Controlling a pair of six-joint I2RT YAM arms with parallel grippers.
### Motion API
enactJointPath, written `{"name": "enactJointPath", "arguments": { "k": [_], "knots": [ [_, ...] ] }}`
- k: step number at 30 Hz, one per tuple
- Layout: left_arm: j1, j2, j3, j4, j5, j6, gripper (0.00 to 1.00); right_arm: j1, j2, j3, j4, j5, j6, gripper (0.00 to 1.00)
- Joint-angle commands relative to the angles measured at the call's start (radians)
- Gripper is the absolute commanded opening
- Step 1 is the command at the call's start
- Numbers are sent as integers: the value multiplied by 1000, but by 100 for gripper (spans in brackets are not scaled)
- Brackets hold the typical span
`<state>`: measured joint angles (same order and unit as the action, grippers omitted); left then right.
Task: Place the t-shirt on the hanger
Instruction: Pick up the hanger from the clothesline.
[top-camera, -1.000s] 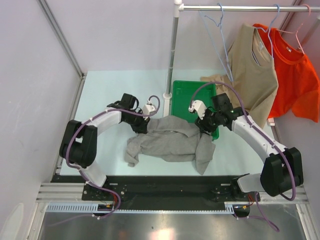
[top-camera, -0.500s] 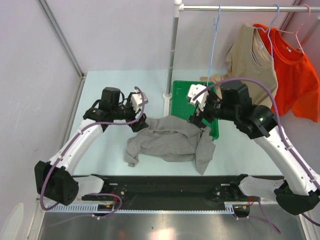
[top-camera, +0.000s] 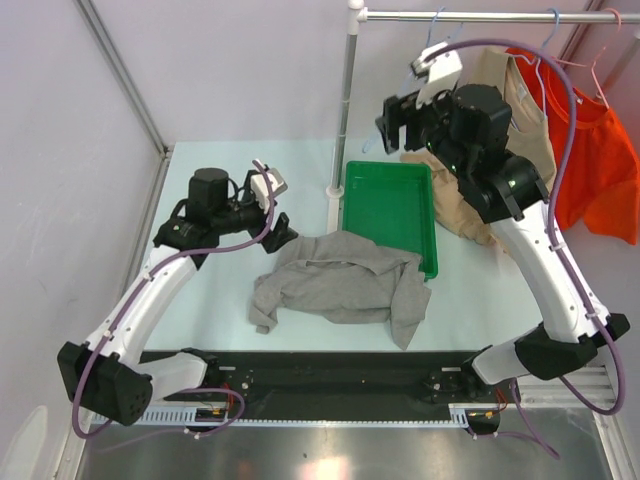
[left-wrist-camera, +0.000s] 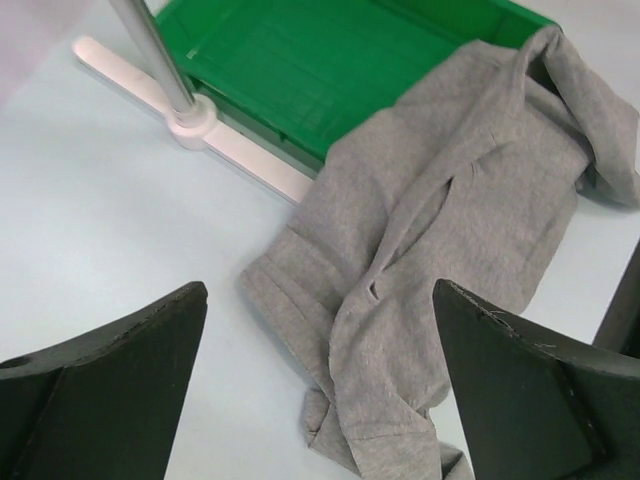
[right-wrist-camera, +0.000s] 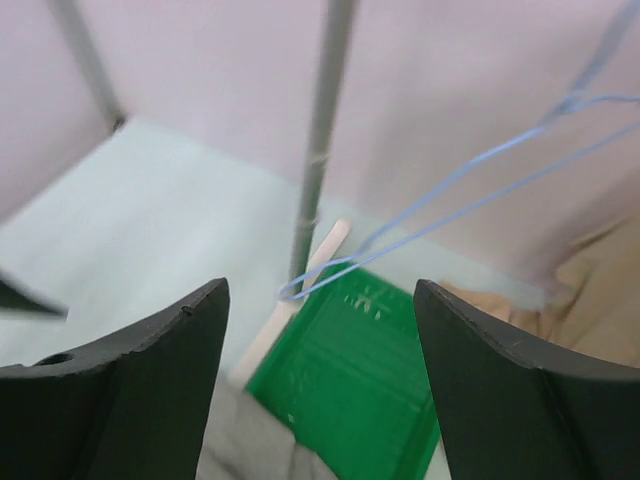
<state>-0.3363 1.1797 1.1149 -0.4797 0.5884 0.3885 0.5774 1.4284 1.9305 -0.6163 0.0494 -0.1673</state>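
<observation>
The grey t-shirt (top-camera: 340, 285) lies crumpled on the table, one edge against the green tray; the left wrist view shows it (left-wrist-camera: 450, 220) from above. My left gripper (top-camera: 279, 230) (left-wrist-camera: 320, 400) hovers open over the shirt's left end, nothing between its fingers. My right gripper (top-camera: 393, 122) (right-wrist-camera: 318, 390) is raised high, open and empty. The pale blue wire hanger (right-wrist-camera: 450, 208) hangs just ahead of it, apart from the fingers. In the top view the hanger's hook (top-camera: 438, 22) and bits of its wire show; the arm hides the rest.
A green tray (top-camera: 388, 210) stands behind the shirt by the rack's upright pole (top-camera: 345, 100). On the rod hang a tan shirt (top-camera: 525, 95) and an orange-red t-shirt (top-camera: 600, 160). Pale walls close in on the left and at the back.
Both grippers opened and let go of the t-shirt, which stayed on the table. The right arm rose up to the hanger. The left arm rose too.
</observation>
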Motion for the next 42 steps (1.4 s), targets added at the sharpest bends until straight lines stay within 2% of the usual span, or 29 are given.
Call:
{"name": "enactJointPath", "arguments": {
  "k": [1,5,12,18,27,30,34,36,39,40,42],
  "knots": [
    [-4,-45,10,90,-73,-80,100,-4,41,85,176,296,187,79],
    [-4,-45,13,110,-96,-76,100,-11,98,94,219,401,251,84],
    [-4,-49,14,127,-105,-71,100,-85,226,214,170,452,431,84],
    [-4,-57,11,135,-119,-65,100,-183,319,278,182,373,560,84],
    [-4,-65,2,128,-144,-56,100,-275,380,271,254,201,620,78],
    [-4,-64,2,131,-145,-54,100,-289,386,252,288,158,623,71],
    [-4,-61,3,133,-144,-51,100,-303,371,223,323,129,618,54],
    [-4,-61,6,133,-144,-50,100,-309,359,217,325,129,624,48],
    [-4,-61,10,133,-142,-50,100,-317,345,217,329,127,617,34],
    [-4,-58,10,136,-141,-50,100,-318,339,216,334,127,611,25],
    [-4,-57,13,139,-133,-51,100,-323,327,208,339,122,608,15]
  ]
}}
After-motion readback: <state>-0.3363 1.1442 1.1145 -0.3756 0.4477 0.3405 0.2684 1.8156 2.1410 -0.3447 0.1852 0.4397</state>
